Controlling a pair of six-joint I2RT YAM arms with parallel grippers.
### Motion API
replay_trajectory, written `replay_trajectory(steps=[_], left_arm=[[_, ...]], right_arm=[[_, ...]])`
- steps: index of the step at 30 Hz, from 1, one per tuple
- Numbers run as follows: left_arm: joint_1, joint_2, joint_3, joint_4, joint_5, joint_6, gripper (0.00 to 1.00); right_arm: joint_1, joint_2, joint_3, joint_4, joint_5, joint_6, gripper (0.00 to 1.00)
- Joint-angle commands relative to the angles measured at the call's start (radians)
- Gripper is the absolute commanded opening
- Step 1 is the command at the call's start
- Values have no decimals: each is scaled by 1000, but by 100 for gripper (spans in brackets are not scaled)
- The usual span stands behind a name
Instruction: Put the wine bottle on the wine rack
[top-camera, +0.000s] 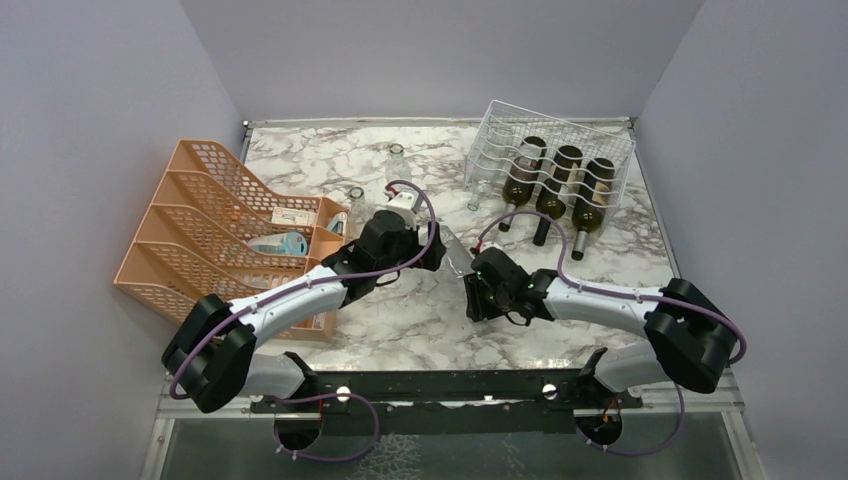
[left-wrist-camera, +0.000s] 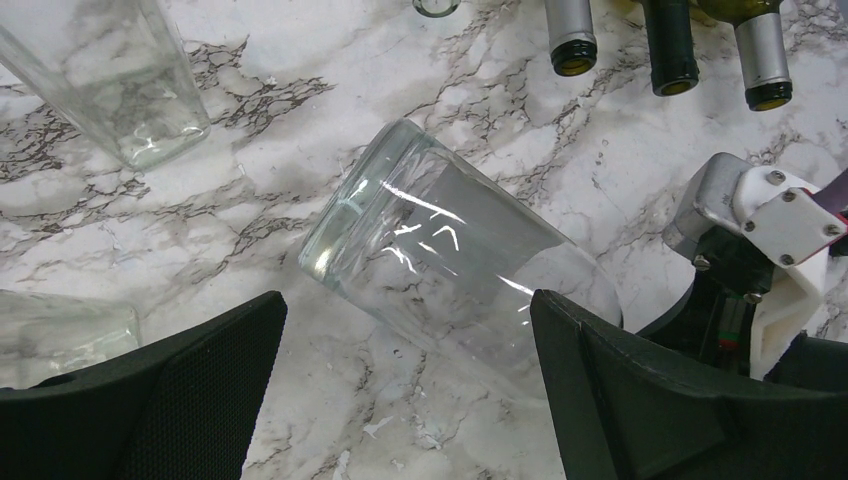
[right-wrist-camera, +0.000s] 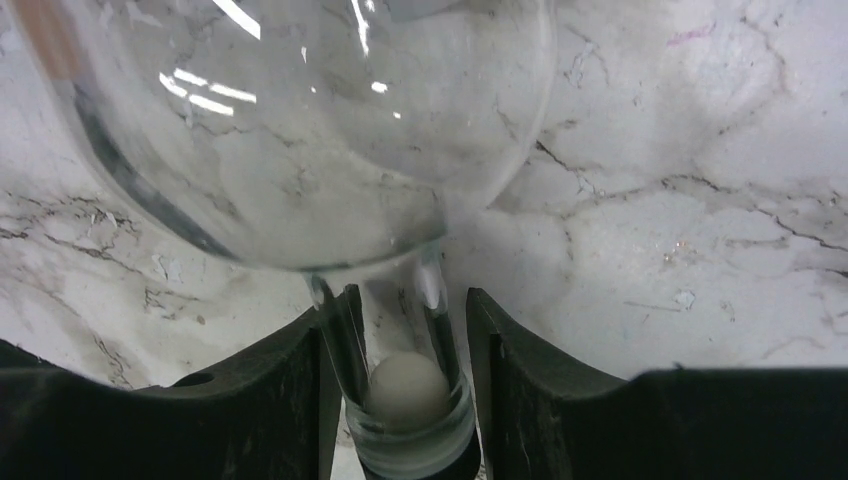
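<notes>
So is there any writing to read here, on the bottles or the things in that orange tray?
Nothing here can be read.
Dark bottles in the wine rack: tan labels, too small to read.
Box in the orange organizer: too small to make out any print.
Clear bottle: no label or writing shows.

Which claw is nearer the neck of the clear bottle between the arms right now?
Right. The right claw has a finger on each side of the neck of the clear bottle; the left claw hangs open over its wide body, away from the neck.
</notes>
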Motion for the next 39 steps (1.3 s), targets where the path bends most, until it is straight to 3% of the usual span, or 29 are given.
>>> replay_trajectory(steps=[1, 10, 17, 20, 23, 24, 39], left_arm=[[10, -35, 10, 12, 16, 4, 99], [19, -63, -3, 2, 5, 9, 99], [26, -78, -6, -2, 4, 11, 99], [27, -82, -4, -7, 4, 11, 99], [30, -88, -3, -12, 2, 12, 99], [31, -91, -2, -13, 2, 11, 99], [36, -149, 12, -35, -15, 12, 99]], right_arm=[[-3, 51, 51, 32, 58, -26, 49], [-3, 127, 81, 52, 70, -35, 46], [-3, 143, 44, 100, 47, -51, 34], [-3, 143, 21, 133, 43, -48, 24], [-4, 143, 27, 132, 53, -48, 3], [-3, 139, 32, 127, 61, -49, 1], [-3, -131, 52, 90, 177, -77, 1]])
